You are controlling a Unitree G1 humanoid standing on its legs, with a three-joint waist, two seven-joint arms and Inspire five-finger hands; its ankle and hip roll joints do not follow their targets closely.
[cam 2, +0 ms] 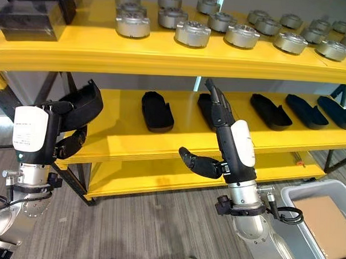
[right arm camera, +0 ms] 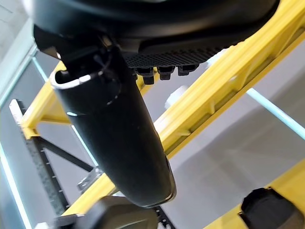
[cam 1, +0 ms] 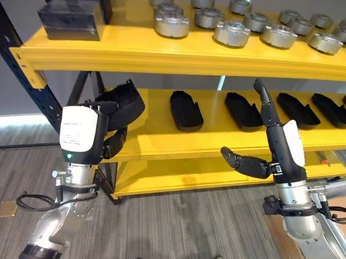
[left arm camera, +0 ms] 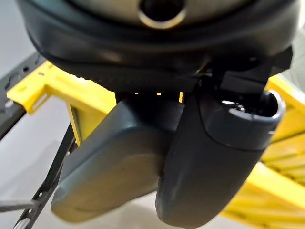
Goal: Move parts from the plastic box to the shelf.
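My left hand (cam 1: 84, 134) is shut on a curved black shell part (cam 1: 125, 101), held at the left end of the yellow middle shelf (cam 1: 155, 134), just above its surface. In the left wrist view the part (left arm camera: 109, 167) lies beside my thumb (left arm camera: 214, 167). My right hand (cam 1: 282, 148) stands open in front of the shelf, with straight fingers pointing up, the thumb spread to the left and nothing in it. Several matching black parts (cam 1: 186, 110) lie in a row along the middle shelf. The grey plastic box (cam 2: 299, 201) sits on the floor at lower right.
The top shelf (cam 1: 136, 45) carries several round silver parts (cam 1: 232, 33) and black boxes (cam 1: 71, 19) at its left. A dark blue rack upright (cam 1: 15, 59) stands left of the shelves. A low yellow shelf (cam 1: 177, 175) runs near the grey floor.
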